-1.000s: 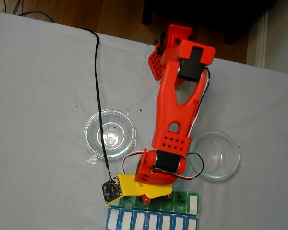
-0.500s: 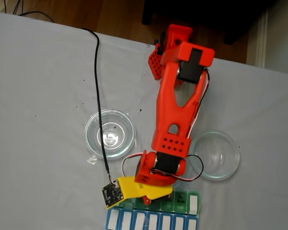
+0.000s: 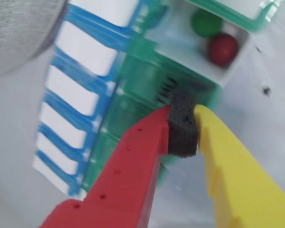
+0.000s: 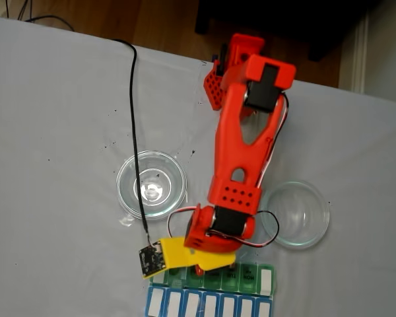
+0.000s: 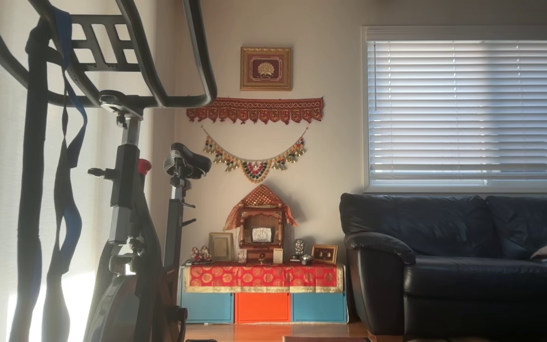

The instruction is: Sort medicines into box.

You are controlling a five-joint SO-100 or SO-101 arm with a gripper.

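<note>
Wrist view puts your end effector right over the box: the red finger and the yellow finger are drawn together with only a block of dark foam padding between them, so the end effector is closed and you can see nothing else held in it. Its tip hangs above the closed translucent green lids. Further along the same row, one compartment stands open at the top right of this view, and you can see a green ball and a red ball lying in it, just beside each other. The blue-and-white row adjoins the box on the left of this view.

From the fixed view, your orange arm reaches down across the grey desk, and the end effector sits over the box at the bottom edge. Two clear glass dishes rest on the desk, one left of the arm and one right of it.
</note>
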